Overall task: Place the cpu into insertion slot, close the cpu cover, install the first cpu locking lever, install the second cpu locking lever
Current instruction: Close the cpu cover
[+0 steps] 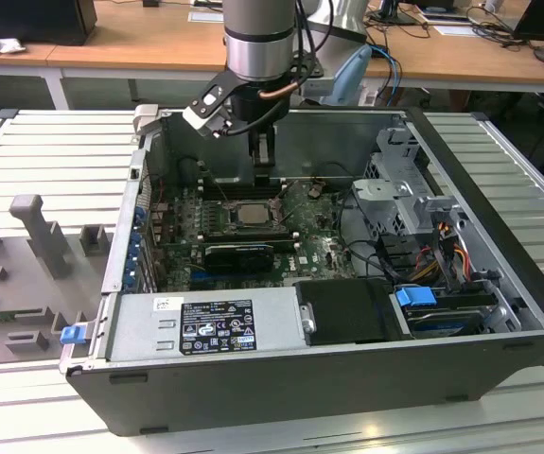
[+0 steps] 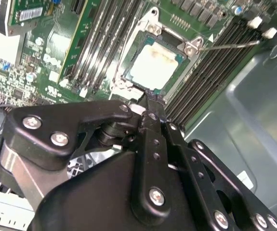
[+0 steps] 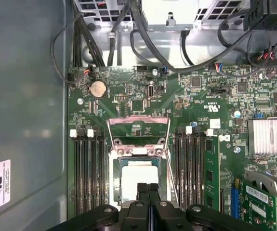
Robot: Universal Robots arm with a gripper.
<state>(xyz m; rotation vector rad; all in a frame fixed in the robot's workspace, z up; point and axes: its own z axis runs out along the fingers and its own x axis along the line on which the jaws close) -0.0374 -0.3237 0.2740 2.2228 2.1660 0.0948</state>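
The cpu [image 3: 137, 180] lies flat, silver face up, in the insertion slot [image 1: 226, 219] on the green motherboard; it is also visible in the exterior view [image 1: 250, 214] and the second wrist view [image 2: 155, 65]. The cpu cover [image 3: 138, 121] stands tilted up on its hinge at the socket's far edge, with the board visible through its window. A thin wire lever [image 2: 230, 45] sticks out sideways from the socket corner. My gripper [image 3: 148, 186] is shut with nothing between its fingers. It hangs well above the socket's edge opposite the hinge, and the black fingers [image 2: 150, 108] hide that edge.
Black memory slots [image 3: 87, 173] flank the socket on both sides. A long black card [image 1: 238, 253] lies in front of it, and a green card [image 3: 263, 199] sits off to one side. Cables [image 1: 376, 251], the drive cage [image 1: 409, 189] and the case wall [image 3: 25, 106] hem in the board.
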